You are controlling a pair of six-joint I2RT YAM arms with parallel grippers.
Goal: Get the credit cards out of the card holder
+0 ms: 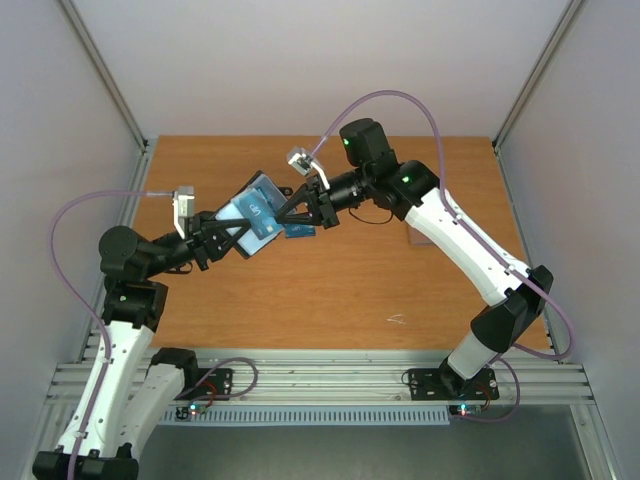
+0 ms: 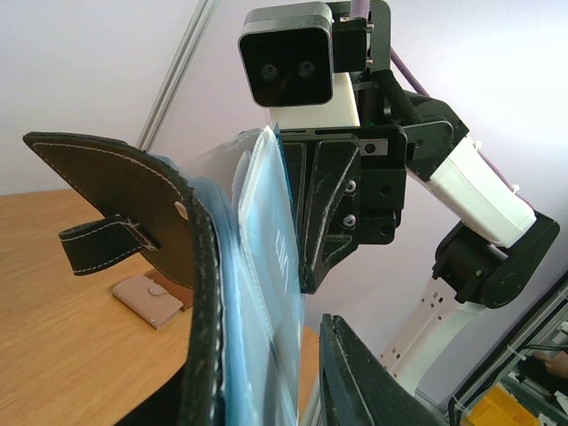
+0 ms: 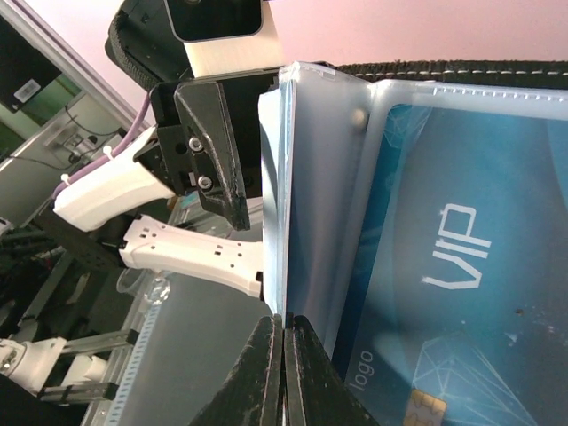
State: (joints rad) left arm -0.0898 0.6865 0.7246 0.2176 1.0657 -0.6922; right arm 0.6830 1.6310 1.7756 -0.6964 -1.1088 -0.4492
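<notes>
My left gripper (image 1: 232,238) is shut on the open card holder (image 1: 255,215) and holds it tilted above the table. In the left wrist view the holder (image 2: 133,191) shows its black outside and loop, with blue cards (image 2: 266,266) in its pockets. My right gripper (image 1: 285,212) is shut at the holder's far edge. In the right wrist view its fingertips (image 3: 284,321) pinch the thin edge of a card sticking out of the pale pockets (image 3: 319,177). A blue VIP card (image 3: 444,293) sits in the facing pocket. Blue cards (image 1: 298,231) lie in the holder's pockets.
A brown two-tone wallet (image 1: 418,236) lies on the wooden table (image 1: 330,290) at the right, partly under my right arm; it also shows in the left wrist view (image 2: 146,297). Grey walls close in the table on both sides.
</notes>
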